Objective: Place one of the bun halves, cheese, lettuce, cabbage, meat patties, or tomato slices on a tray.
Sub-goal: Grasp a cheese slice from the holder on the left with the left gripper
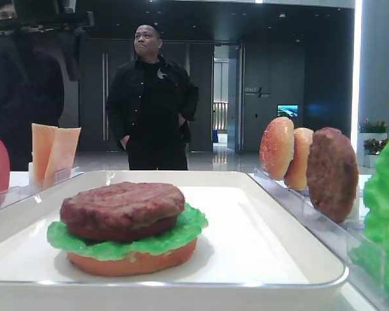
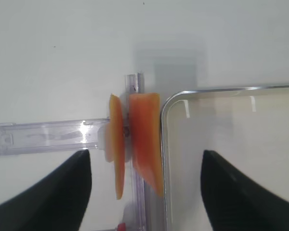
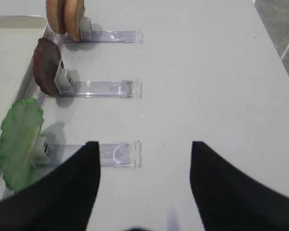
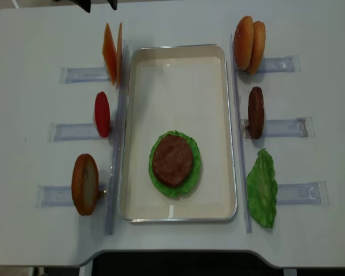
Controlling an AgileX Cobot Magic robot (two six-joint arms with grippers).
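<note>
Left pincer [image 2: 147, 192] released, hovering over upright cheese [image 2: 144, 139] slices beside tray [image 2: 164, 159] — likely thin, light, floppy, glossy-slick; best pinched across top edge — right pincer [image 3: 144, 185] released too

You get even overhead light on the white table [image 4: 178, 17], soft shadows beside the cheese [image 2: 144, 139], glare along the tray [image 1: 181, 283] rim, and blurred, dark fingers [image 3: 72, 192] close up.

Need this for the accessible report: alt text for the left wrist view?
Two cheese slices stand on edge in a clear holder, beside the corner of the white tray. The open left gripper hangs over them, its dark fingers framing the view on either side.
</note>
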